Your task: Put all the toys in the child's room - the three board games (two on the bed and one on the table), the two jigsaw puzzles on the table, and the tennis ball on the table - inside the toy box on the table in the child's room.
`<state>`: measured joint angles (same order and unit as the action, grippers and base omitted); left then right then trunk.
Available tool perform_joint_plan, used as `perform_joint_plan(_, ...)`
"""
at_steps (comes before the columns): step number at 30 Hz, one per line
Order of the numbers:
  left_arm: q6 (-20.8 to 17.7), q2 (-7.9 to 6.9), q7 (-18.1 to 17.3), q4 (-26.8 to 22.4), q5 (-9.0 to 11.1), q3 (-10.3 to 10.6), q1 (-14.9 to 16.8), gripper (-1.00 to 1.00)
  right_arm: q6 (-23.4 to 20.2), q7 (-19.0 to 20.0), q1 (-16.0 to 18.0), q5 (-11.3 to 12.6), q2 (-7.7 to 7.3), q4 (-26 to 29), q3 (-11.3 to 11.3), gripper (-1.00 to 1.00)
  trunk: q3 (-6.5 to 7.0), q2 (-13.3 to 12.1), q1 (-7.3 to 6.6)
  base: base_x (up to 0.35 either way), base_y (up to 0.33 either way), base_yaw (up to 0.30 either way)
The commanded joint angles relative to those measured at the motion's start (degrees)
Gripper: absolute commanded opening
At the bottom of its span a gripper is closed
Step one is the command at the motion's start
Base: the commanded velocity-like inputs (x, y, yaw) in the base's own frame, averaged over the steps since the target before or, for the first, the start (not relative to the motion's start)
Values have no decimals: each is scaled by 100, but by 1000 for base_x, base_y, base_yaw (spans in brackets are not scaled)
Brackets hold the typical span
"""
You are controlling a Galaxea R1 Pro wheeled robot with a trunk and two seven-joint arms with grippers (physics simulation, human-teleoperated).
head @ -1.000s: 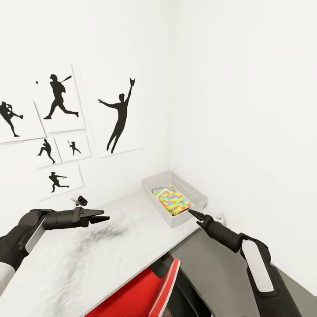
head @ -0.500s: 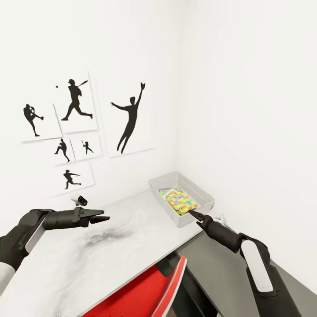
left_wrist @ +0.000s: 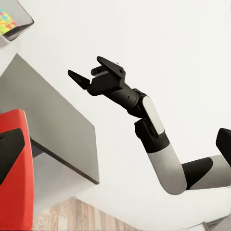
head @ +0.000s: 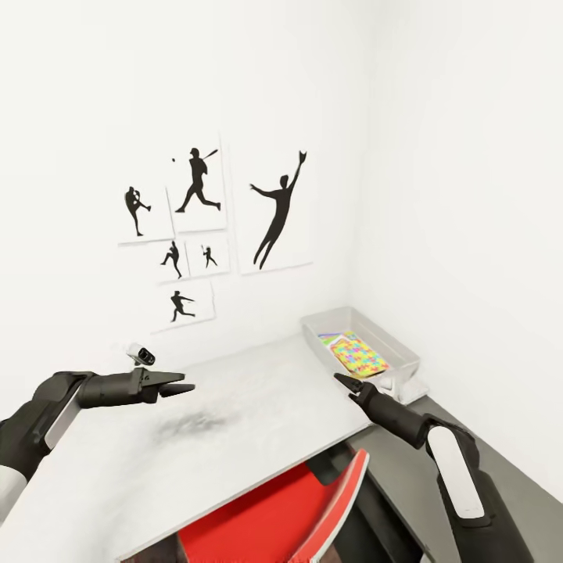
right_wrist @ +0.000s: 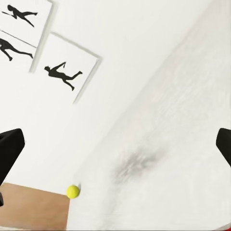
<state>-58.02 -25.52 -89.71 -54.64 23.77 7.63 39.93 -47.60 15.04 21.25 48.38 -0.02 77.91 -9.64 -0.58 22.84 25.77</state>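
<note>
Left gripper (head: 178, 383) fingers parted, empty above table (head: 258, 407); right gripper (left_wrist: 91, 72) fingers spread, empty.

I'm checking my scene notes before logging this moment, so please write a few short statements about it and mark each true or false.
1. The clear plastic toy box stands on the white table near the room's corner. True.
2. A multicoloured jigsaw puzzle lies inside that box. True.
3. The left gripper holds the yellow tennis ball. False: it is empty and open; the ball sits at the table's edge.
4. A blue chair stands at the table. False: the chair is red.
5. Black sports silhouettes hang on the wall. True.
</note>
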Motion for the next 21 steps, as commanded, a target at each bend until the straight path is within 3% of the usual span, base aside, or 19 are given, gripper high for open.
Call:
perform_joint_plan(1,-61,-5,-29,6,4,19,6,100,-30,29,2,-22,1,3,-12,100,-6,8,1,-145,121,281)
perform_joint_plan(21,-61,-11,-29,6,10,15,6,100,-13,16,2,-30,2,-4,5,100,-4,8,1,-40,69,285)
